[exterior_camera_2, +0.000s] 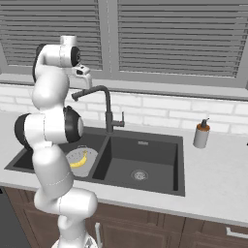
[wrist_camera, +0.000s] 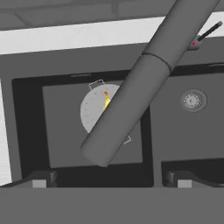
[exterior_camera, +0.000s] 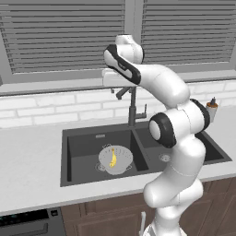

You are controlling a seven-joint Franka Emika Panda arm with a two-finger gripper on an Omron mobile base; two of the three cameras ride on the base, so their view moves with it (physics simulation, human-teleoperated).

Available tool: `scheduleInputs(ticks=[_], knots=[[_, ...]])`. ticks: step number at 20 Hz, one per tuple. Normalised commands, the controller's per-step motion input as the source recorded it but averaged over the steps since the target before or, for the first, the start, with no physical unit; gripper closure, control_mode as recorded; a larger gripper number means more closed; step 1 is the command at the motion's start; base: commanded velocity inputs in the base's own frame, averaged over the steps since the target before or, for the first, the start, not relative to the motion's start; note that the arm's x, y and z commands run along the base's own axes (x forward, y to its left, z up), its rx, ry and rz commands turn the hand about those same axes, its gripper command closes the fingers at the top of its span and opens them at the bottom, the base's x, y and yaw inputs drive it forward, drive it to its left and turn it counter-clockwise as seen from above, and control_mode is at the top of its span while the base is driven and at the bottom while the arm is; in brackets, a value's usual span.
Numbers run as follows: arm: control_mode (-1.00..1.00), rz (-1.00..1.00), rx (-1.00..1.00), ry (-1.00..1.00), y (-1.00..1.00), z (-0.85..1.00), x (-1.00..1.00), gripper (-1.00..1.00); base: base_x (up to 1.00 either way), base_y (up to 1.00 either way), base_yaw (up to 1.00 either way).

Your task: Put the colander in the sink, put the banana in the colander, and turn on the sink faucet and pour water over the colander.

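Observation:
The colander (exterior_camera: 120, 162) sits in the left basin of the dark sink (exterior_camera: 78, 147), and the banana (exterior_camera: 112, 158) lies inside it. From the other side, the colander (exterior_camera_2: 81, 156) and banana (exterior_camera_2: 79, 160) are partly hidden by my arm. The sink faucet (exterior_camera: 132, 108) rises behind the divider, its spout swung toward the left basin. My gripper (exterior_camera: 113, 86) hangs open just above the spout's tip. In the hand view the spout (wrist_camera: 135, 92) crosses diagonally over the colander (wrist_camera: 92, 111) and banana (wrist_camera: 106, 101), between my open gripper's (wrist_camera: 111, 181) finger tips. Nothing is held.
A soap bottle (exterior_camera: 212, 109) stands on the counter right of the sink, also seen in the right base view (exterior_camera_2: 201, 134). The faucet's lever (wrist_camera: 205, 34) sticks out at the side. The right basin's drain (wrist_camera: 193, 100) is bare. A windowsill runs behind the faucet.

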Motion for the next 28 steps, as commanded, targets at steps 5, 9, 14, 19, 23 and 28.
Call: scheduleInputs(ticks=[5, 9, 14, 19, 23, 28], knots=[[-1.0, 0.0, 0.0, 0.0, -0.31, 0.36, -0.3, -1.0, 0.0, 0.0, 0.0], [-1.0, 0.0, 0.0, 0.0, -0.76, 0.32, -0.44, -1.0, 0.0, 0.0, 0.0], [-1.0, 0.0, 0.0, 0.0, -0.9, 0.23, -0.53, -1.0, 0.0, 0.0, 0.0], [-1.0, 0.0, 0.0, -0.03, -1.0, 0.03, -0.64, -1.0, 0.0, 0.0, 0.0], [-1.0, 0.04, 0.01, -0.08, -1.0, -0.04, -0.68, -1.0, 0.0, 0.0, 0.0], [-1.0, 0.15, 0.03, -0.17, -0.82, -0.32, -0.47, -1.0, 0.0, 0.0, 0.0]])
